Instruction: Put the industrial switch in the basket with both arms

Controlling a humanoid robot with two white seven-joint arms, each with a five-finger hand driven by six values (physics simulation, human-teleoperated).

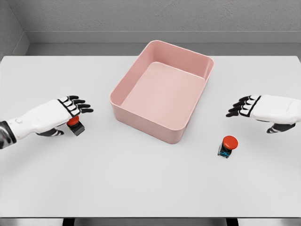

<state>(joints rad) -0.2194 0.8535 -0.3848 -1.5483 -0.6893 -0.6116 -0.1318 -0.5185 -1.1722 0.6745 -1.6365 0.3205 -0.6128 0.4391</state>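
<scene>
Head view.

Left hand (66, 113): over the left part of the table (141, 188), fingers stretched flat and close together, pointing toward the basket. Directly beneath its palm sits one industrial switch (75, 125), red cap and black base, only partly visible. Whether the hand touches it cannot be told; no finger is curled round it.

Right hand (256, 107): over the right part of the table, fingers likewise extended, holding nothing. The second industrial switch (227, 146) stands ahead of and below this hand, near but clearly apart from it, red cap up, on a dark base with blue at the foot.

Pink basket (141, 123): between the two hands, lying a little askew, nothing in it.

Step in hand, by my reckoning: the approach, before any grasp. The left hand next needs to close its thumb and fingers round the switch under it; the right must first drop down and inward to reach its own.

Room: open table lies between each switch and the basket; the near wall must be cleared by lifting. The right switch lies nearer the front edge, though with space to spare.
</scene>
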